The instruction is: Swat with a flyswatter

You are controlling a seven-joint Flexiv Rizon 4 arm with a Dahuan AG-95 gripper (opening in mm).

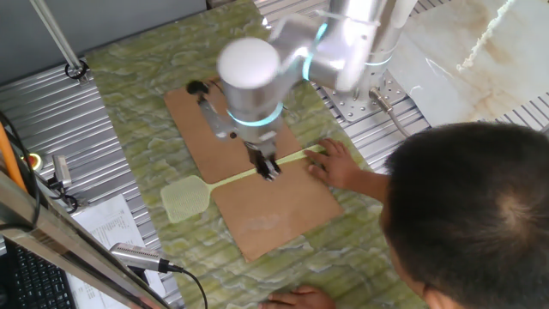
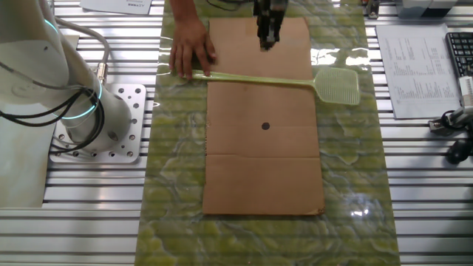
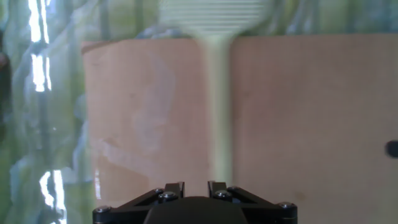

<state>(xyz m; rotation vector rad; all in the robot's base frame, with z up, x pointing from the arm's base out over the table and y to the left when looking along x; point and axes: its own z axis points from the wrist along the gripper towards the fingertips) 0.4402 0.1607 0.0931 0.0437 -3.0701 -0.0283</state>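
Note:
The pale yellow-green flyswatter (image 1: 184, 199) lies flat across the brown board (image 1: 283, 219), its mesh head off the board's edge on the green marbled mat. From the other fixed view the flyswatter (image 2: 338, 85) crosses the board (image 2: 262, 170) with its head at the right. My gripper (image 1: 268, 170) hovers over the middle of the handle; in the other fixed view the gripper (image 2: 267, 43) stands apart from it. In the hand view the flyswatter (image 3: 214, 93) runs blurred from the gripper (image 3: 196, 185) up to the head. The fingers stand apart with nothing between them.
A person's hand (image 1: 339, 163) rests on the end of the handle, seen in the other fixed view as a hand (image 2: 191, 53) at top left. A small black dot (image 2: 266, 125) marks the board. The robot base (image 2: 96, 122) is at left, papers (image 2: 417, 70) at right.

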